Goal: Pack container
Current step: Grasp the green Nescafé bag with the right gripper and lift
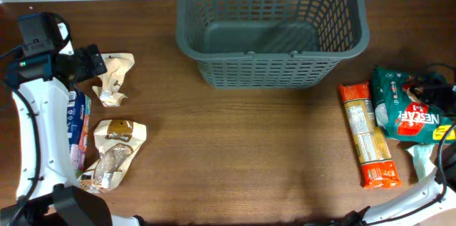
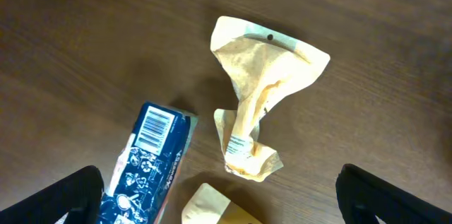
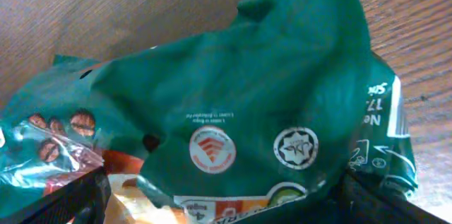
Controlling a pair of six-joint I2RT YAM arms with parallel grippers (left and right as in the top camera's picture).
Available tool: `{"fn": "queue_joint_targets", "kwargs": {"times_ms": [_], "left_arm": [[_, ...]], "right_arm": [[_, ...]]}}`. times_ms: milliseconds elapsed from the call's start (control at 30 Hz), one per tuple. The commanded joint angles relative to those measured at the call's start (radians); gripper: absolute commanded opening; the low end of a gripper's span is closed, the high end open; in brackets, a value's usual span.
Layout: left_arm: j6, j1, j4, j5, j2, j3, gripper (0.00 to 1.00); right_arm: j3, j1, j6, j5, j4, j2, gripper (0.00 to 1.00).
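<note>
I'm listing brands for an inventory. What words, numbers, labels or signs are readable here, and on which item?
"NESCAFE": white letters on red, on the green bag.
Round seals and small print on the green bag: too blurred to read.
Barcode on the blue packet: digits too small to read.
Orange packet: print too small to read.
Beige packet: label too small to read.

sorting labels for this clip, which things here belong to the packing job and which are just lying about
Job:
grey basket
crumpled beige packet
blue packet
beige packet with window
long orange packet
green Nescafe bag

Lying about:
only the wooden table itself
</note>
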Motion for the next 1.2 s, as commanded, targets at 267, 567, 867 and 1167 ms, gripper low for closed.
{"fn": "queue_joint_targets", "kwargs": {"times_ms": [267,567,867,1167], "left_arm": [[0.016,0.003,-0.002,0.019,0.005,0.008,1.00],[0.016,0.003,-0.001,0.019,0.005,0.008,1.00],[0.016,0.003,-0.001,0.019,0.005,0.008,1.00],[0.016,0.003,-0.001,0.019,0.005,0.008,1.00]], "right_arm": [[-0.015,0.015,0.001,-0.001,-0.004,0.158,0.85],[-0.014,0.015,0.001,0.000,0.016,0.158,0.04],[-0.011,0.015,0.081,-0.060,0.004,0.156,0.04],[0.097,0.026,0.080,-0.166,-0.132,0.077,0.04]]}}
